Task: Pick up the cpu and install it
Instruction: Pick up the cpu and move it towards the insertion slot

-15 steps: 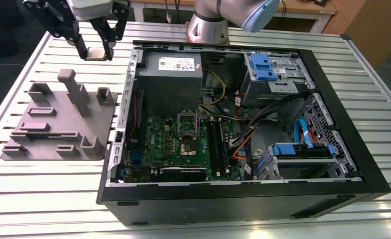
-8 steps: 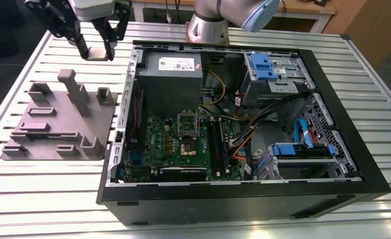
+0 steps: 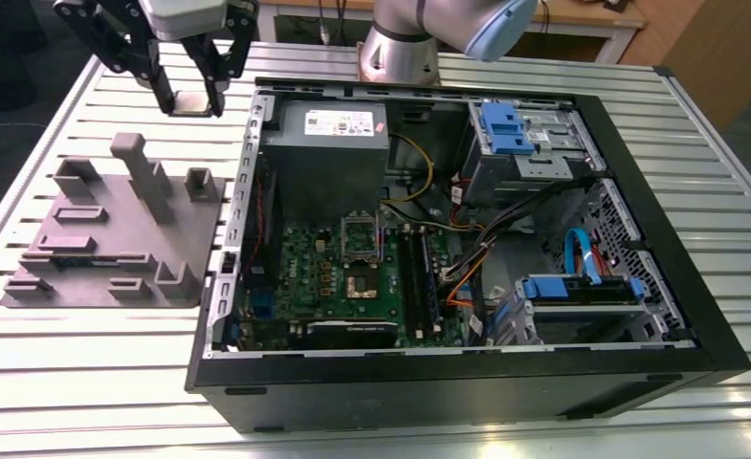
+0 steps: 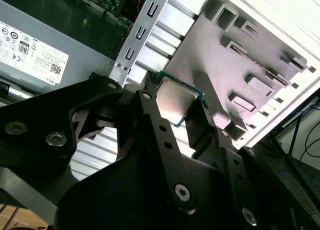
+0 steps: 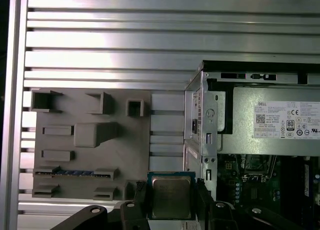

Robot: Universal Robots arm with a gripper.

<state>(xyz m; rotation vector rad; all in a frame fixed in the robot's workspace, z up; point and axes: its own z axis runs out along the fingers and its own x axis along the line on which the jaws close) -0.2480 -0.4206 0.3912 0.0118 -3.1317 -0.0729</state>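
We see the cpu (image 3: 194,102) (image 4: 175,101) (image 5: 171,197) clamped in the jaws — it hangs above the table (image 3: 95,382), between the grey tray (image 3: 133,244) and the open case (image 3: 477,371), near the corner with the power supply (image 3: 328,153). Not on the motherboard (image 3: 349,277) yet.
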